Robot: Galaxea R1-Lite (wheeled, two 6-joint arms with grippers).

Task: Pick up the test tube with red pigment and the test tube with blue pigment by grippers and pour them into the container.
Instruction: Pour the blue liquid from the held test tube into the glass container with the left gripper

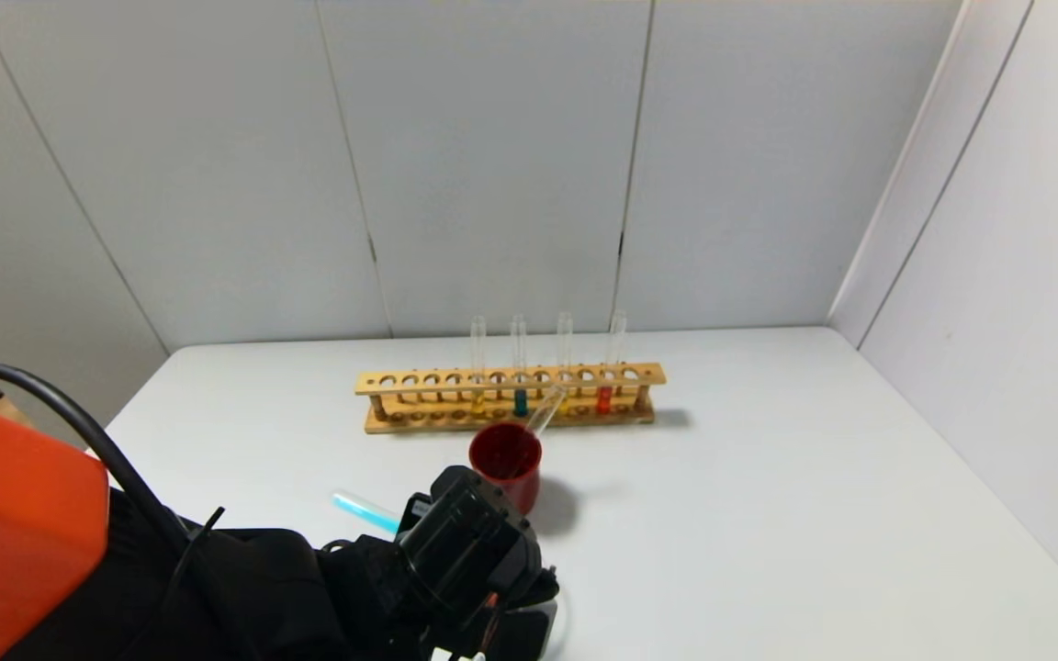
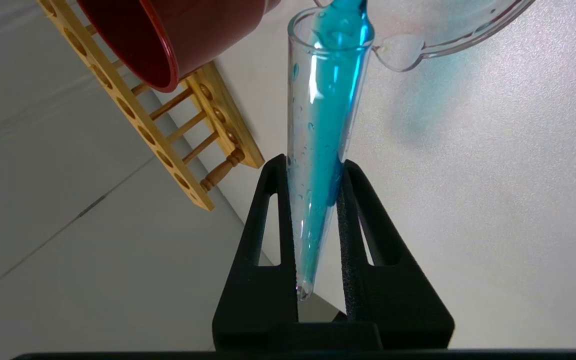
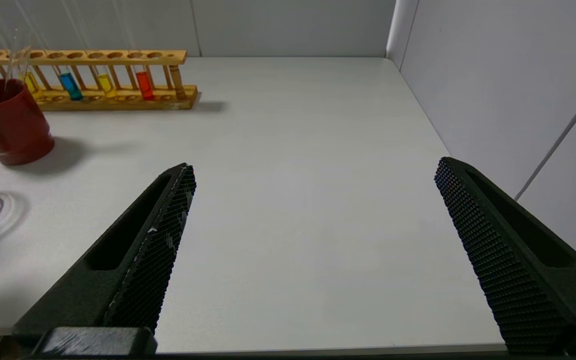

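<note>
Blue tube tipped over beaker
Left tool (image 2: 318,172) clamped on the test tube with blue pigment (image 2: 324,150), teal streak running to its mouth at the container (image 2: 448,35) lip; container mostly cut off. Right tool (image 3: 313,240) spread apart above the surface (image 3: 298,150).

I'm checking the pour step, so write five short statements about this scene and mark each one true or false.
1. The left gripper is shut on a tilted tube of blue liquid. True.
2. That tube's mouth is at the rim of the red cup. False: it is at the lip of the clear glass beaker.
3. The right gripper holds a tube of red liquid. False: it is open and empty over the table.
4. The wooden rack still holds four upright tubes. True.
5. The beaker is empty. False: the right wrist view shows red and blue liquid in it.
</note>
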